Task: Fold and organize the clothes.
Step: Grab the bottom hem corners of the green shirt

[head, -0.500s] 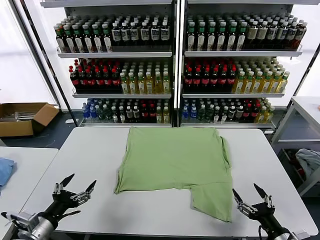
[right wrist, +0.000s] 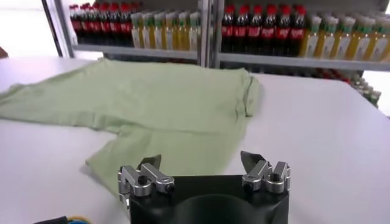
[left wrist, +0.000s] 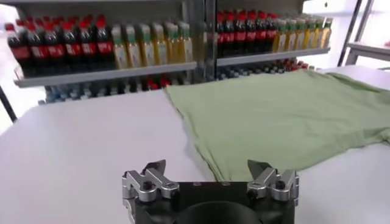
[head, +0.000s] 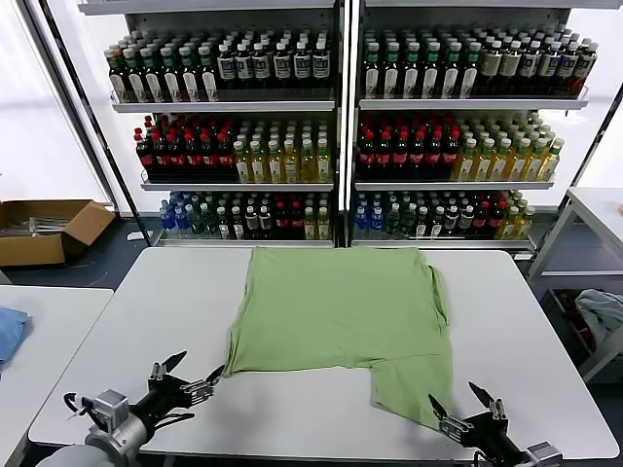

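The light green shirt [head: 341, 316] lies partly folded on the white table [head: 136, 321], plain side up, with one flap reaching toward the near right edge. It also shows in the left wrist view [left wrist: 286, 115] and the right wrist view [right wrist: 152, 103]. My left gripper [head: 191, 377] is open and empty, low over the table just off the shirt's near left corner. My right gripper [head: 465, 409] is open and empty at the near edge, just in front of the shirt's near right flap. In the wrist views the left gripper [left wrist: 207, 167] and right gripper [right wrist: 201, 161] hold nothing.
Shelves of bottles [head: 331, 126] stand behind the table. A second table with a blue cloth [head: 8, 331] is at the left. A cardboard box [head: 44, 229] sits on the floor at far left. Another table [head: 599, 209] and a grey-blue cloth [head: 604, 316] are at the right.
Both grippers have moved inward along the near edge: the left to the right toward the shirt's near left corner, the right leftward and lower toward the near right flap. The shirt has not moved.
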Available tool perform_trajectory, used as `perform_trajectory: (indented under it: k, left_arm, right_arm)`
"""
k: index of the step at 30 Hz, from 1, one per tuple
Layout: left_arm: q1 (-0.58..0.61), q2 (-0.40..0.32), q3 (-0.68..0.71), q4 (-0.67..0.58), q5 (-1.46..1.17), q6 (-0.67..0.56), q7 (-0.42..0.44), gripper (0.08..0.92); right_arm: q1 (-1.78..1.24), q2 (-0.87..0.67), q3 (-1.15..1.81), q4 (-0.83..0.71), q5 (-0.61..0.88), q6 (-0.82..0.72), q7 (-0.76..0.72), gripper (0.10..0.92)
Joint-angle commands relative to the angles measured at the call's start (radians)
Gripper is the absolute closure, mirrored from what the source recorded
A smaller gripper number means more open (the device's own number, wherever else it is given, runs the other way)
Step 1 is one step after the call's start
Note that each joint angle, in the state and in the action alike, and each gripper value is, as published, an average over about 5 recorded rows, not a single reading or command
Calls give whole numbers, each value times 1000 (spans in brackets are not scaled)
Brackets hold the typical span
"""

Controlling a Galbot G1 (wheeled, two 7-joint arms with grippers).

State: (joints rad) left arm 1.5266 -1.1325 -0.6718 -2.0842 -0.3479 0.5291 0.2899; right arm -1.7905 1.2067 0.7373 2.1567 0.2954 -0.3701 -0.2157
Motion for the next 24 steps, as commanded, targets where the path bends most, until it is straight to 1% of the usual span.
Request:
perform_trajectory:
  k: [1,5,8,11,18,21,24]
  left_arm:
    - [-117,20,114,107,-22,49,-49,177]
    - [-147,14,116,136,-27,49,-46,177]
    - [-159,9,122,157,-28,49,-40,177]
    - [-169,-4,128,178,-26,48,-33,177]
    - [-185,-35,133,214,-27,47,-26,177]
    - [-193,-44,135,233,-26,47,-27,207]
    - [-193,-51,136,242,-10,41,-31,262]
  right_arm:
    - [-9,-10,-32,11,-26,-60,31,203]
    - [-10,1,-46,8,-27,-61,29,203]
    - [-9,10,-59,7,-28,-60,28,223]
    - [-7,19,-66,5,-29,-59,29,289]
    - [-14,26,-68,3,-25,-62,34,489]
    - [-16,29,-68,1,-24,-61,34,566]
    - [-20,32,-65,3,-15,-61,35,653]
